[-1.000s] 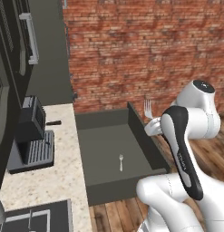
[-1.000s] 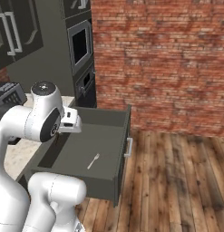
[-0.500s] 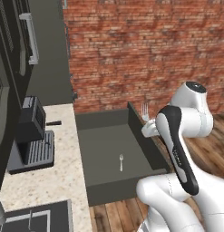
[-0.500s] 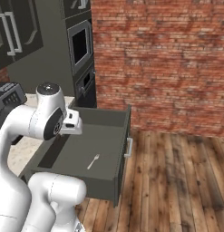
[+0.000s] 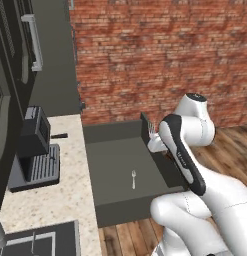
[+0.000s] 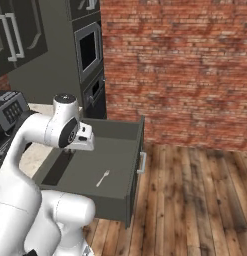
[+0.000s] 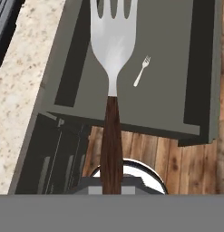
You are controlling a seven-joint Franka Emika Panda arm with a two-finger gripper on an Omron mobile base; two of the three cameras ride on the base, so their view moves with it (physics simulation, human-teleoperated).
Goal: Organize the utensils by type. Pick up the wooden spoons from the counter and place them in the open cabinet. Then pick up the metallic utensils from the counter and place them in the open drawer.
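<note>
so, the counter point(image 5: 70, 165) is seen along the left of the left base view, with a dark coffee machine point(image 5: 35, 150) parked on it at mid left. the drawer point(image 5: 125, 170) is pulled open at centre frame there, and again at centre left of the right base view, its flat bottom bare apart from one small silver fork point(image 5: 133, 178) lying near the middle.

a second utensil is held in the gripper point(image 7: 111, 183): a piece with a silver tined head and dark brown handle point(image 7: 112, 68), seen in the hand view running from bottom centre up to the top edge, jaws closed narrow on the handle end. the helper-type label of knife is not matched; tines are visible. in the left base view the tines are glimpsed just at the drawer's right wall, upper centre.

risks, judged: the utensil is gripped far down the handle, so it could swing or slip if moved fast. it appears to hang above the drawer's near edge and the wood floor, so an early release could drop it outside. a low descent could knock the head on the drawer wall or land it on the lying fork.
</note>
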